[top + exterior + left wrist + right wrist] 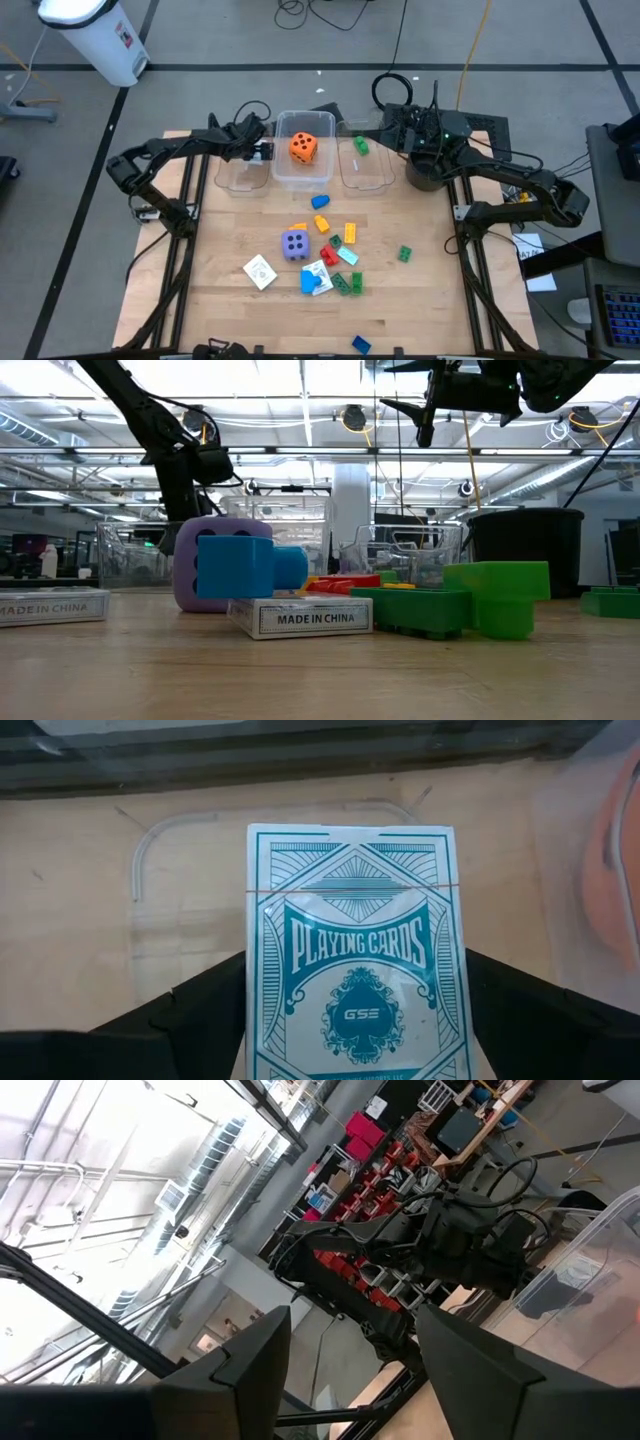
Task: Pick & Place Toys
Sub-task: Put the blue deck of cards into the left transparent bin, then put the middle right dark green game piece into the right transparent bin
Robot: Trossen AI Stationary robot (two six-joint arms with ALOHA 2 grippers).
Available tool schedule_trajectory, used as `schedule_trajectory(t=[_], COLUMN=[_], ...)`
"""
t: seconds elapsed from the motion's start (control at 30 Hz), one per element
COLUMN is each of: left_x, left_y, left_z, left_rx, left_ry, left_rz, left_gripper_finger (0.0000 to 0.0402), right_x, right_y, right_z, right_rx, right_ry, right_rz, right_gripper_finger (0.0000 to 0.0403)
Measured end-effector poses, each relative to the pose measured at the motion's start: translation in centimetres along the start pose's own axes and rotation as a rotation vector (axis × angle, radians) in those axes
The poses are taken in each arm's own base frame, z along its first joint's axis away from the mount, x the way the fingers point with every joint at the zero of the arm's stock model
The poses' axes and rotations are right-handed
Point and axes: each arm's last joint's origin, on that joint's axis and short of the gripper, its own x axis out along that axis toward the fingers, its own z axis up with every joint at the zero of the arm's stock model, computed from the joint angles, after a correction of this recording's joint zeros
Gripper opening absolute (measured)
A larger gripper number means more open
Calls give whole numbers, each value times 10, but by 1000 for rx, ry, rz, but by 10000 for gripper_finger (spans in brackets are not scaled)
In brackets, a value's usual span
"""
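Observation:
A white and teal pack of playing cards (350, 940) sits between the fingers of my left gripper (262, 150), which is shut on it over the left clear bin (238, 172). An orange die (304, 147) lies in the middle bin (303, 172), and a green brick (361, 146) lies in the right bin (365, 170). A purple die (295, 244), two more card packs (260, 271) and several coloured bricks (340, 250) lie on the table. My right gripper (350, 1360) is raised and open near the black pot (425, 175), holding nothing. My left gripper pinches the pack between its two fingers, on the two long side edges (258, 1005) toward the pack's near end. The fingers slant down along the pack. The pack's face is toward the camera and its free end (350, 840) points into the left bin. Whether that end touches the bin floor, I cannot tell.
The three clear bins stand in a row at the table's far side, with the black pot to their right. A blue brick (361, 344) lies near the front edge and a green brick (405, 254) sits apart at the right. A bare strip of wood runs between the bins and the toy cluster.

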Motion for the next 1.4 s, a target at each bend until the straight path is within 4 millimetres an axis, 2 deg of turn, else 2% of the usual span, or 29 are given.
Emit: schedule_trajectory(t=[0.2, 0.3, 0.37, 0.5, 0.57, 0.97, 1.17, 1.4], left_x=[0, 0, 0, 0, 0, -3, -29, -93], left_y=[0, 0, 0, 0, 1, -2, 0, 11], left_z=[0, 0, 0, 0, 0, -2, 4, 12], left_rx=[-5, -6, -6, -8, -10, -7, -20, -48], left_ry=[5, 4, 3, -1, -3, 59, 4, -184], left_rz=[4, 3, 2, 7, 11, -83, -162, -312], left_gripper_finger=[299, 298, 312, 374, 390, 334, 315, 292], right_x=[0, 0, 0, 0, 0, 0, 0, 0], right_y=[0, 0, 0, 0, 0, 0, 0, 0], right_z=[0, 0, 0, 0, 0, 0, 0, 0], right_rx=[0, 0, 0, 0, 0, 0, 0, 0], right_ry=[0, 0, 0, 0, 0, 0, -2, -5], right_rz=[0, 0, 0, 0, 0, 0, -1, -3], right_gripper_finger=[210, 210, 210, 210, 210, 210, 210, 210])
